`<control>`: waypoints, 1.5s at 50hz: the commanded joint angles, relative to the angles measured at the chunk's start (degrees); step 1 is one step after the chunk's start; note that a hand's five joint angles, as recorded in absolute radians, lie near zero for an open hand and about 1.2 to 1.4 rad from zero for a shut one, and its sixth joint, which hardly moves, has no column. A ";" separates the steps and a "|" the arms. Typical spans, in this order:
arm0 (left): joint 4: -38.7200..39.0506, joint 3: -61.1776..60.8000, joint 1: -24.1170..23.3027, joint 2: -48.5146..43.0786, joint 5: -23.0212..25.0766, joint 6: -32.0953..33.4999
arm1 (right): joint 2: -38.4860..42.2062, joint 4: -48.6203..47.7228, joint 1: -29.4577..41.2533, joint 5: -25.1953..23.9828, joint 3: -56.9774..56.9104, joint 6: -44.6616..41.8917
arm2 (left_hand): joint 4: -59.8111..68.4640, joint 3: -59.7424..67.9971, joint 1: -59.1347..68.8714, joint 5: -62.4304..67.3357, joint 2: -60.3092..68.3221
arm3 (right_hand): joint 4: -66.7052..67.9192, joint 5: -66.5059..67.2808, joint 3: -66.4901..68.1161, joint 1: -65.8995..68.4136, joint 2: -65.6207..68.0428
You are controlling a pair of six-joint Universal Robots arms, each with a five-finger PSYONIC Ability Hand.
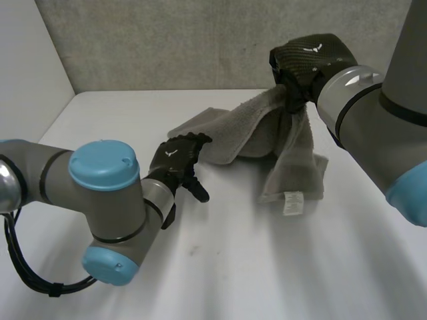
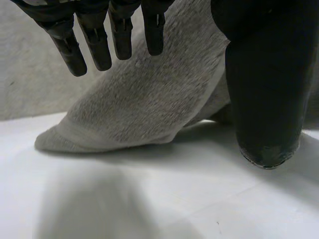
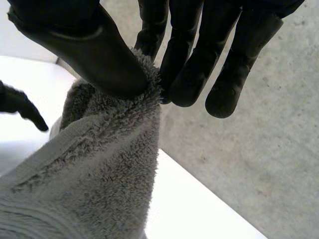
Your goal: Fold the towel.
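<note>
Desk (image 1: 220,267) of plain white carries the grey towel (image 1: 230,133) towards the far wall (image 1: 200,40); one end of the cloth lies on the surface while the other is raised in a peak, with a flap hanging down to the desk; right hand (image 1: 310,60) holds that peak, thumb and fingers (image 3: 184,59) pinching the terry edge; left hand (image 1: 175,160) hovers just beside the low end, fingers (image 2: 94,40) straight and spread, holding nothing; small white label (image 1: 291,203) sits at the hanging flap's hem.
</note>
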 commanded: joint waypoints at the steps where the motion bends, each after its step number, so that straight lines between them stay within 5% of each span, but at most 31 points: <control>1: -0.25 0.15 -0.75 -1.31 -2.86 -10.22 | -1.80 2.14 3.55 0.10 -0.31 2.19 | 3.46 3.37 3.46 3.27 3.36 | 3.04 2.42 3.80 3.24 3.89; 15: -0.07 -0.38 -1.89 -0.08 -3.56 -16.22 | -8.57 3.82 8.39 0.28 2.95 6.86 | 3.96 3.88 3.97 3.77 3.87 | 3.04 2.42 3.80 3.24 3.89; 22: 0.10 -0.38 -1.89 -0.60 -10.50 -16.83 | -12.60 3.82 11.02 0.54 4.44 6.95 | 6.14 6.06 6.14 5.95 6.04 | 3.04 2.42 3.80 3.24 3.89; 34: 0.19 -0.03 -1.89 -0.25 -10.86 -19.30 | -16.83 3.64 14.10 0.72 5.76 7.13 | 8.84 8.76 8.85 8.65 8.75 | 3.04 2.42 3.80 3.24 3.89; 42: 0.19 -0.20 -1.89 -0.60 -10.86 -19.47 | -17.18 3.64 14.89 0.89 5.14 7.83 | 33.40 33.32 33.40 33.21 33.30 | 3.04 2.42 3.80 3.24 3.89; 46: 0.36 0.24 -1.80 -1.22 -10.68 -19.21 | -17.10 3.38 14.37 0.89 4.88 7.92 | 64.71 64.63 64.72 64.52 64.62 | 3.04 2.42 3.80 3.24 3.89; 56: -0.25 -0.03 1.89 -0.52 -10.16 -18.15 | -16.48 3.20 11.38 0.54 5.58 7.21 | 64.83 64.75 64.84 64.64 64.74 | 3.04 2.42 3.80 3.24 3.89; 61: -0.51 -0.64 9.19 3.79 -6.55 -10.33 | -15.78 2.94 6.63 0.01 6.02 5.98 | 64.83 64.75 64.84 64.64 64.74 | 3.04 2.42 3.80 3.24 3.89; 65: -1.74 -0.29 14.71 9.31 0.46 5.52 | -14.11 3.29 3.47 -0.34 6.20 3.01 | 64.83 64.75 64.84 64.64 64.74 | 3.04 2.42 3.80 3.24 3.89; 71: -8.22 -0.12 17.88 16.16 6.27 20.05 | -13.58 3.73 2.77 -0.43 8.12 -7.70 | 64.83 64.75 64.84 64.64 64.74 | 3.04 2.42 3.80 3.24 3.89; 75: -13.49 0.15 18.15 20.99 7.16 23.40 | -13.49 3.73 2.33 -0.43 10.49 -13.33 | 64.83 64.75 64.84 64.64 64.74 | 3.04 2.42 3.80 3.24 3.89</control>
